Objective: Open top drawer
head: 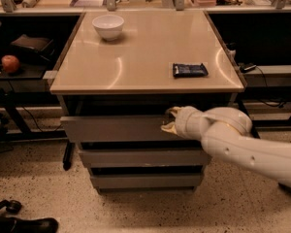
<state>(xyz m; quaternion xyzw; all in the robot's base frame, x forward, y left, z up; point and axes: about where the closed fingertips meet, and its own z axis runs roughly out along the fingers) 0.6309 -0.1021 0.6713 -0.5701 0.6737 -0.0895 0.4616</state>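
– Beige, glossy tabletop [136,62] of a cabinet, dark shelves at the left and right, speckled floor below. Where is the drawer we want?

– It is the top drawer [111,129], the flat grey front without handle, directly under the tabletop. It is the widest front. Two narrower grey drawer fronts, the middle [140,158] and the lowest [145,181], lie under it.

– And the robot?

– Its white arm [233,140] comes from the right. The pale two-finger gripper [169,120] is at the upper edge of the top drawer, at the right part of the front, touching it.

– Is it wide, narrow, or holding the edge?

– I cannot tell from this view.

– How far is the task?

– I judge it is at the beginning of the pull. The top front seems to stand a little nearer to us than the two lower ones, with a dark gap above it, but no grey inside is visible. Almost the whole opening is left to do.

– What about containers?

– A white round bowl [108,32] stands at the far left of the tabletop; it looks empty. A dark blue flat packet [189,70] lies at the right side, well apart from the bowl. What the drawer contains is hidden. A red apple [10,63] rests on the left shelf.
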